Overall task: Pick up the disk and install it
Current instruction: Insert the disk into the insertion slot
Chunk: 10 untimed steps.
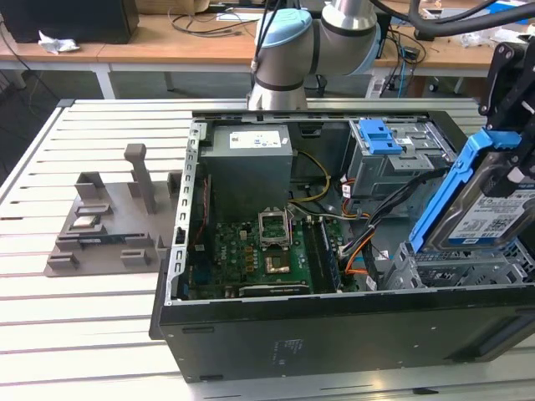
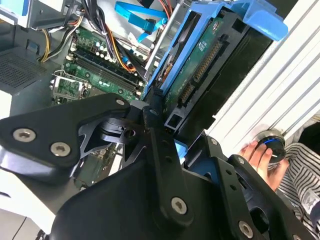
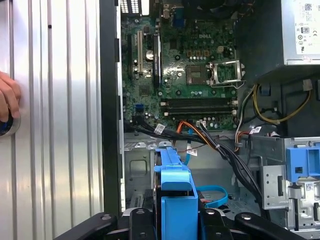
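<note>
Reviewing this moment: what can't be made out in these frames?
- Exterior view: the disk is cut off by the view's right edge and hides part of the grey cage beneath it.
- First wrist view: the disk is edge-on, its label hidden; the pincer is cut off by the frame edge.
- Second wrist view: a hand partly covers a round object, unidentifiable.

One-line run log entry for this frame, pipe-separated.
gripper: shut on the disk | disk: tilted, lifted above open computer case, over drive cage | installed: not yet | person's hand: on table beside case
</note>
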Each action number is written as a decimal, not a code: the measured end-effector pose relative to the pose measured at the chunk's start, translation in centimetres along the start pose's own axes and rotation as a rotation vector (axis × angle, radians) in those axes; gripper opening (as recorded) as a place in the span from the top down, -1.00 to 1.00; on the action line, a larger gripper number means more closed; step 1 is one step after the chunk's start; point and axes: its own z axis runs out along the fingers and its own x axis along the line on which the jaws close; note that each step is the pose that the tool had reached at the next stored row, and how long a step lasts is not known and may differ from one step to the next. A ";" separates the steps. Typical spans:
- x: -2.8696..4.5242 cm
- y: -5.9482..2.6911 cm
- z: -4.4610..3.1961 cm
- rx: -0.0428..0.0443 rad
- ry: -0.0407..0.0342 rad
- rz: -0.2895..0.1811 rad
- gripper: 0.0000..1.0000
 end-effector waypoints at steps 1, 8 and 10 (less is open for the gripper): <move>-0.16 -0.05 0.16 -0.0001 -0.0002 0.000 0.26; -0.44 -0.14 0.74 0.0000 0.0001 0.000 0.26; -0.34 -0.16 0.93 0.0000 0.0002 0.000 0.26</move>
